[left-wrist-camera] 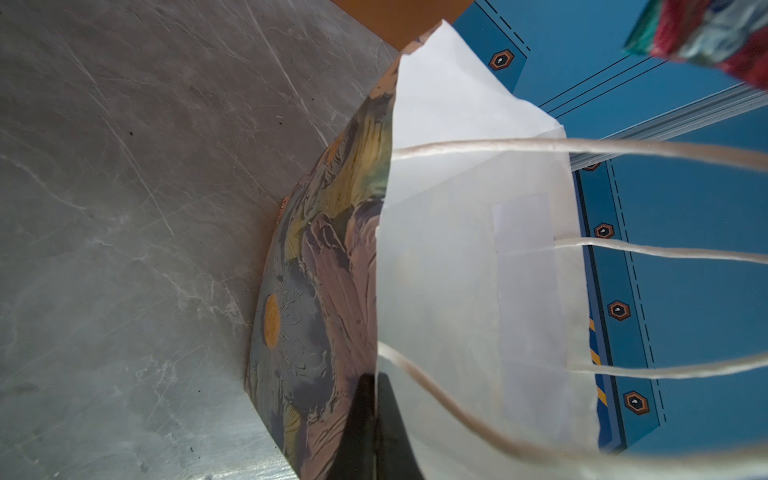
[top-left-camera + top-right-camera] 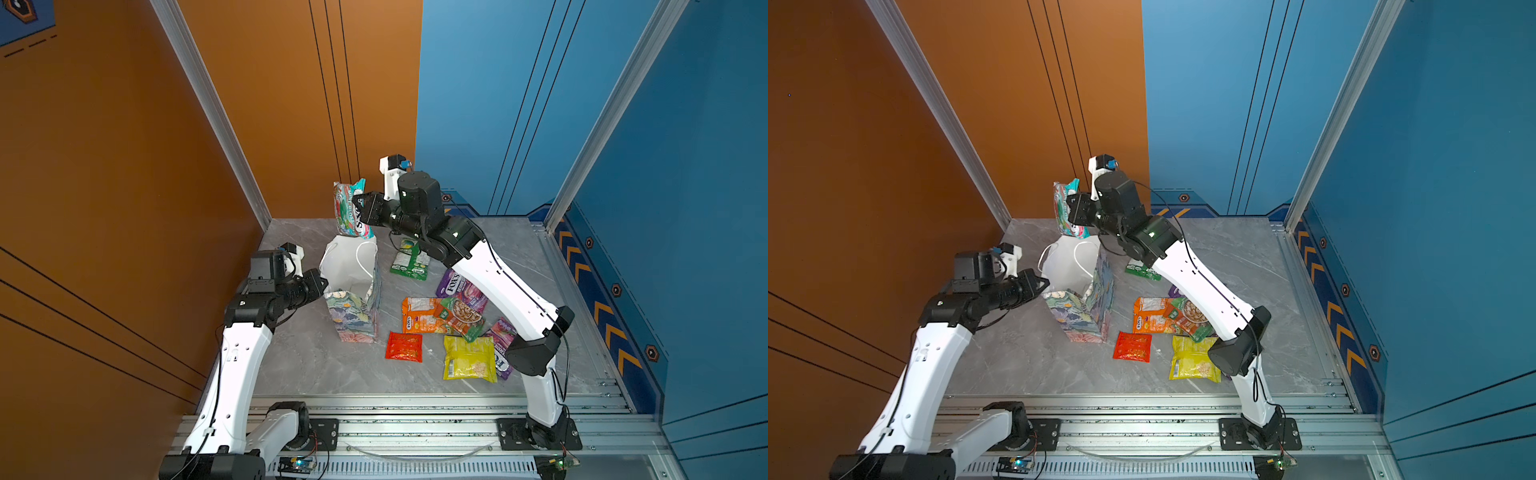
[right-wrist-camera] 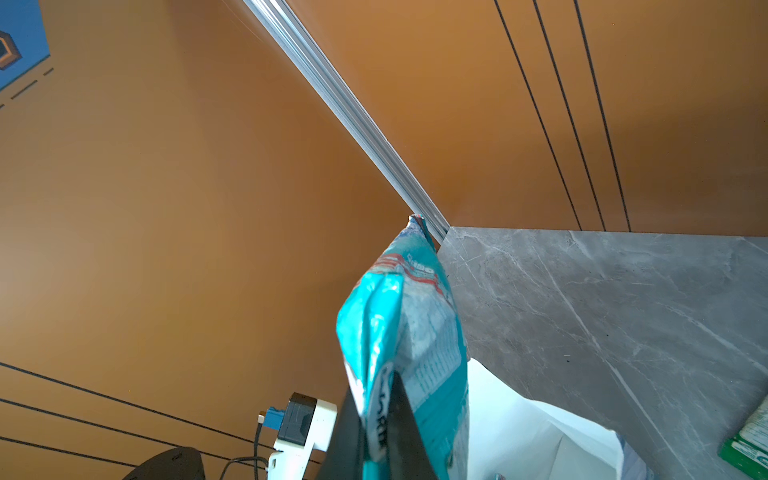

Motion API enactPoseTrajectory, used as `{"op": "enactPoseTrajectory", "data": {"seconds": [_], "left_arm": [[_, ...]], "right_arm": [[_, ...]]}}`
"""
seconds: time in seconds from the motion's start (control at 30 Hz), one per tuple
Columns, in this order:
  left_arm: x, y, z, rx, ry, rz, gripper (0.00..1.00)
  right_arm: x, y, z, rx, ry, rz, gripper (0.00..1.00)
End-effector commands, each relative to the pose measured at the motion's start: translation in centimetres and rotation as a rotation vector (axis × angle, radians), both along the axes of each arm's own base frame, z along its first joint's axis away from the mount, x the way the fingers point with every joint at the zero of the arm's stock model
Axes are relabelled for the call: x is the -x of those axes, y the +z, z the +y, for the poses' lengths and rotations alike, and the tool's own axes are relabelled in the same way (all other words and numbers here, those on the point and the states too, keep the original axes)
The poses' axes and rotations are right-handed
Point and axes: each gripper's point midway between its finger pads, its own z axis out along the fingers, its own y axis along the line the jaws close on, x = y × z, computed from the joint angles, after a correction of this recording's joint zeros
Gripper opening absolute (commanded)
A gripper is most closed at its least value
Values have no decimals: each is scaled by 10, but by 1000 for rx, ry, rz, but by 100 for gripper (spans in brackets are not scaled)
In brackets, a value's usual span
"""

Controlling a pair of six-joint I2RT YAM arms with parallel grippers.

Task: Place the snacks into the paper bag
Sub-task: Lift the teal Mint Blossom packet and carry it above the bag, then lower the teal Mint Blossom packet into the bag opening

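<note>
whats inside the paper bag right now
In the paper bag only plain white inner walls and a cord handle show; no packet is visible inside. Its bottom is hidden by the near wall. The teal packet hangs above the opening, not in.

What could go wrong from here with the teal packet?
The teal packet seems to hang near the far rim of the paper bag, not over its middle; released, it might catch the rim or fall behind.
The cord handles droop over the mouth and could snag it.
The left gripper pinches only one rim edge, so a push could tip the bag.
</note>
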Motion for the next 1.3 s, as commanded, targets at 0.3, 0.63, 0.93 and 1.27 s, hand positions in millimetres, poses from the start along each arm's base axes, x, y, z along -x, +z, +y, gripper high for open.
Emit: {"op": "enactPoseTrajectory", "data": {"seconds": [0.3, 0.63, 0.93, 1.27], "left_arm": [[3, -3, 0, 14, -1, -3, 0], [3, -3, 0, 17, -2, -5, 0], [3, -3, 0, 18, 0, -6, 0], [4, -6, 0, 20, 1, -2, 0]], "right_arm": [[30, 21, -12, 101, -129, -130, 0], [30, -5, -20, 162, -155, -93, 0], [31, -26, -32, 240, -174, -61, 0], [36, -51, -45, 312, -187, -9, 0]]}}
